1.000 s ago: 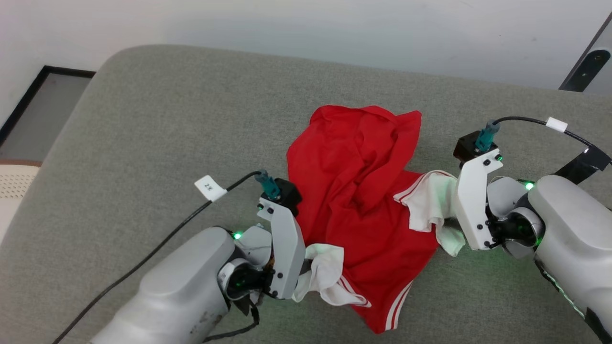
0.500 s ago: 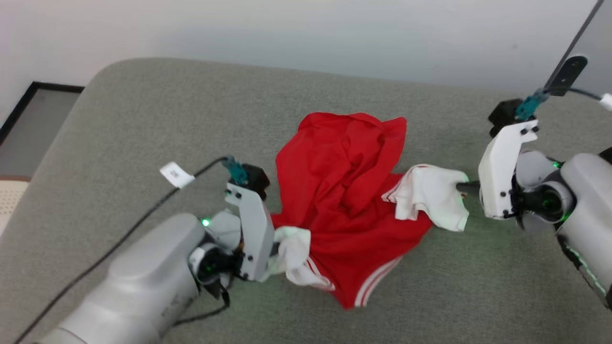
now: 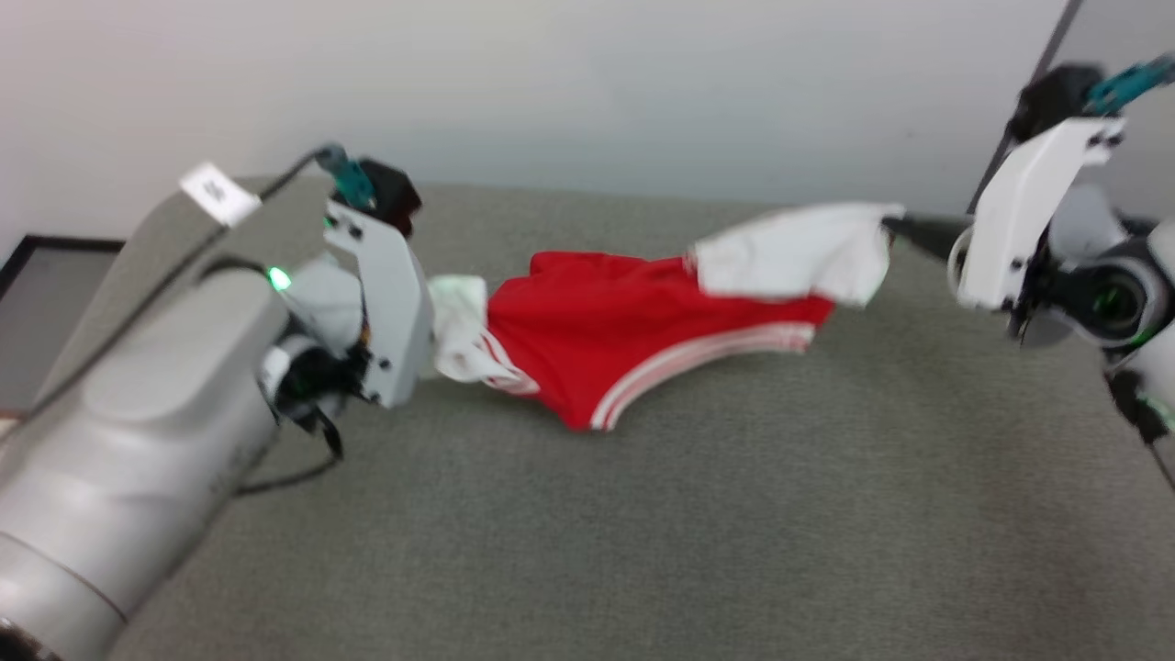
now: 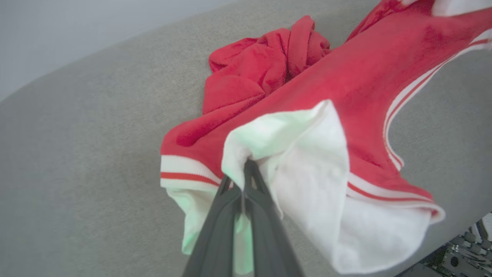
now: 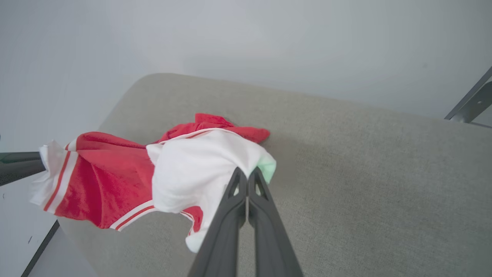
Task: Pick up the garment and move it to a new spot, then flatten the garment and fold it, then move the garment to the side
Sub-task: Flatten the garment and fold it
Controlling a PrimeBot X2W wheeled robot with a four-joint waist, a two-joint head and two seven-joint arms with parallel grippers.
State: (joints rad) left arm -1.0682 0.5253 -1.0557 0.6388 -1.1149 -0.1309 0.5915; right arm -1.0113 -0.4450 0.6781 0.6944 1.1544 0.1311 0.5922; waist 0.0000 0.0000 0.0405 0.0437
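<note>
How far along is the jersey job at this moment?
Done: left end effector and right end effector are shut on the white sleeves of the garment. In hand: the lift, with red fabric bunched on the grey cushion. Left: setting it down elsewhere, flattening, folding, moving aside.

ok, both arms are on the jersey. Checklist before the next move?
1. left pincer shut on a white sleeve: ok.
2. right pincer shut on the other sleeve: ok.
3. garment lifted off the grey cushion: not ok, its red bunch lies on the cushion.
4. Fabric taut between the pincers: not ok, it sags in the middle.
5. Which side faces up: cannot tell.
</note>
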